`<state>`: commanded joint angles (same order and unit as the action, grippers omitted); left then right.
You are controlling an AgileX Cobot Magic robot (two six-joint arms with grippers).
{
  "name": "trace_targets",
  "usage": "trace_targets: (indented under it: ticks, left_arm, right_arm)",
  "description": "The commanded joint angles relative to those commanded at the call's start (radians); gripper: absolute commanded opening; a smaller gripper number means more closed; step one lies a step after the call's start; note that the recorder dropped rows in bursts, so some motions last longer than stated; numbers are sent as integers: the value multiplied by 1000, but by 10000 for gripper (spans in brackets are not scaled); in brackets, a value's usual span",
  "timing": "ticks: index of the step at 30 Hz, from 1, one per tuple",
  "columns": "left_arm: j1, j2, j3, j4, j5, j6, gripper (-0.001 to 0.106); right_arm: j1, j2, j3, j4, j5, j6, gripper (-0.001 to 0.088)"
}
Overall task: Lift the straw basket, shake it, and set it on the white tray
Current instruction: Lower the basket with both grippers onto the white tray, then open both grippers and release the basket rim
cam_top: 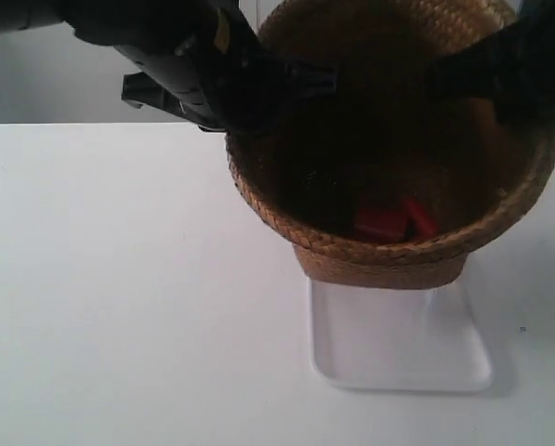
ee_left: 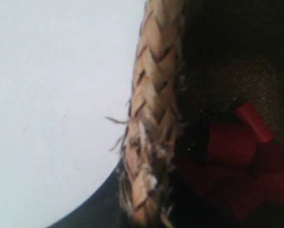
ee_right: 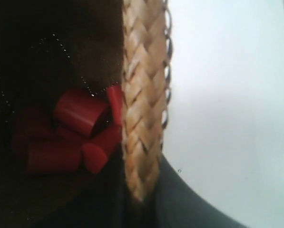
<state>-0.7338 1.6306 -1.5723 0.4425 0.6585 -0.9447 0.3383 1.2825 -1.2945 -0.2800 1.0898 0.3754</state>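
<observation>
Straw basket (cam_top: 389, 253) overlapping white tray (cam_top: 400, 346), red blocks (cam_top: 381, 224) inside

The exterior view is brightly but unevenly lit. The desk (cam_top: 119, 297) is washed out almost to pure white, and the white tray (cam_top: 398, 358) is told from it only by a faint grey shadow along its edge. The inside of the straw basket (cam_top: 389, 255) is underexposed, with red pieces (cam_top: 389, 223) barely picked out. The arm at the exterior view's left (cam_top: 184, 65) and the arm at the exterior view's right (cam_top: 514, 70) are rendered as near-black silhouettes. In both wrist views the braided rim is softened by close-range blur. Speckled grain is seen in the dark interior, and the desk is overexposed, faintly bluish in the right wrist view.
</observation>
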Motion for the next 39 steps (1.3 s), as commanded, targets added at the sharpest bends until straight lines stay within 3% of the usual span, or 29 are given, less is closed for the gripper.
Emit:
trace_targets:
  ticks: [6, 16, 39]
  left_arm:
    - [63, 27, 0, -117, -14, 9, 0]
    - [63, 89, -27, -181, -47, 28, 0]
    - [63, 157, -58, -304, -69, 51, 0]
  right_arm:
    - [-171, 75, 0, 227, -15, -181, 0]
    - [-310, 94, 0, 221, 36, -294, 0]
    - [-330, 182, 0, 184, 59, -330, 0]
